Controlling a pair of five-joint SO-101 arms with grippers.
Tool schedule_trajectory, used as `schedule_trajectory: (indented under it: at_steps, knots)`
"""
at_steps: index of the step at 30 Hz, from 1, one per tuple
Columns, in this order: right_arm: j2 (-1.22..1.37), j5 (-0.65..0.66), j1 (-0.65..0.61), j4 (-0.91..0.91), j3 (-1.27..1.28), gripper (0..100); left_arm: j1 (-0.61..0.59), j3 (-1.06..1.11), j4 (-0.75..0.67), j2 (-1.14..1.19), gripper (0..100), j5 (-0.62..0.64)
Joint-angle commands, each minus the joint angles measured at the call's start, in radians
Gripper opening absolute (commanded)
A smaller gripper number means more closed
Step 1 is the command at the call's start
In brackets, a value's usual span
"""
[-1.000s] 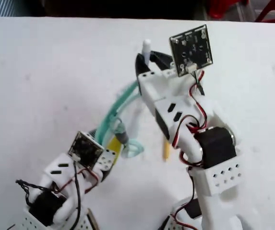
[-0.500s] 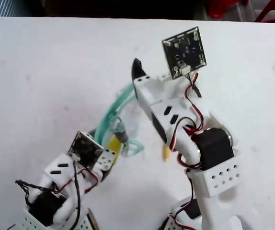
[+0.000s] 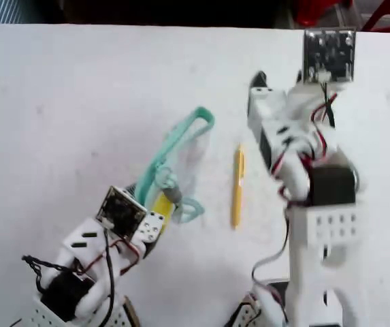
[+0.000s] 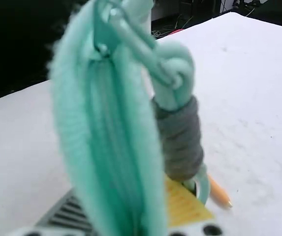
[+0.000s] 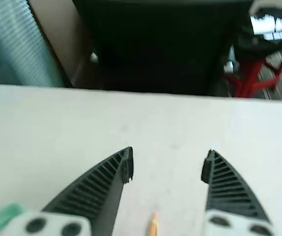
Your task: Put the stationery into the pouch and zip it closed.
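The clear pouch with its teal zipper edge lies at the table's middle, running from the far end towards my left arm. My left gripper is shut on the pouch's near end, by a grey-wrapped pull. A yellow pencil lies on the table just right of the pouch; its tip shows as pencil below my right gripper. That right gripper hangs open beyond the pencil's far end, nothing between its fingers.
The white table is bare to the left and far side of the pouch. Past the far table edge stand dark room clutter and red chair legs. The right arm's body stands over the table's right part.
My right arm has swung right, away from the pouch's far end, uncovering the pencil. The white pen-like item in its jaws a second ago is gone from them. The left arm stayed put.
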Motion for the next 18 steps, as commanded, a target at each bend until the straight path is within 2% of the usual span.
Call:
schedule_trajectory:
  at_steps: [1,18]
  knots:
    - [0.163,-0.014,0.051,0.061,-0.021,21.6,0.005,-0.009,-0.014,-0.016,2,-0.012]
    - [0.75,-0.018,0.038,0.035,-0.021,21.6,0.005,0.04,-0.021,-0.016,2,-0.014]
